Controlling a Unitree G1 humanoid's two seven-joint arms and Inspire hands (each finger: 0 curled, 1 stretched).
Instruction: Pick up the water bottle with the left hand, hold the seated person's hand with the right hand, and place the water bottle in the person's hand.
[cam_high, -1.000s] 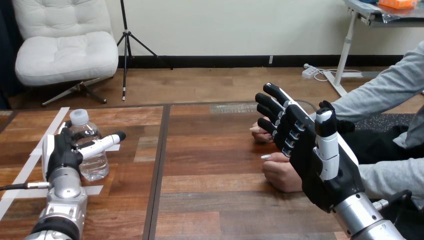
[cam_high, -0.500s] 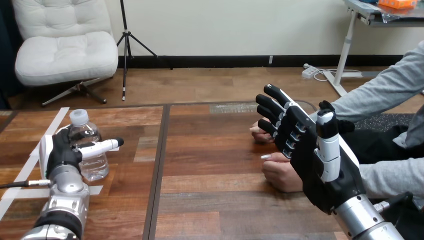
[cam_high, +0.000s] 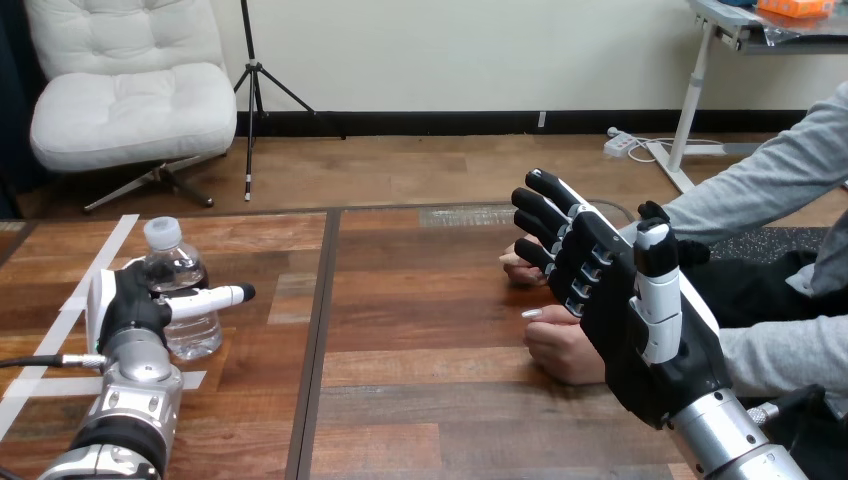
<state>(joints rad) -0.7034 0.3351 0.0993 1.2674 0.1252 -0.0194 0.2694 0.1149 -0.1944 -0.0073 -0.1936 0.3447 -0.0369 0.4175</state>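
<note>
**Left hand (cam_high: 125, 305) at the bottle, right hand (cam_high: 640, 340) spread by the person's hands**

Standing upright on the desk (cam_high: 420, 380), the water bottle (cam_high: 178, 268) is at about 9 o'clock in the head view, with its cap on. The left hand is pressed close against the bottle from its 8 o'clock side. Whether it is clamped on the bottle or only lying against it cannot be told. The silver forearm behind it comes up from 7 o'clock.

A strip of white tape (cam_high: 108, 240) runs slantwise along the desk at the bottle's 10 o'clock.

Well apart from the bottle, at about 4 o'clock in the view, the right hand stands raised on its edge. Its fingers (cam_high: 545, 215) are spread apart and point toward 11 o'clock, holding nothing.

The person's nearer hand (cam_high: 560, 350) rests on the desk at the right hand's 9 o'clock side, partly hidden by it. The farther hand (cam_high: 515, 265) lies past the fingertips. Whether the right hand touches either one cannot be told.
</note>
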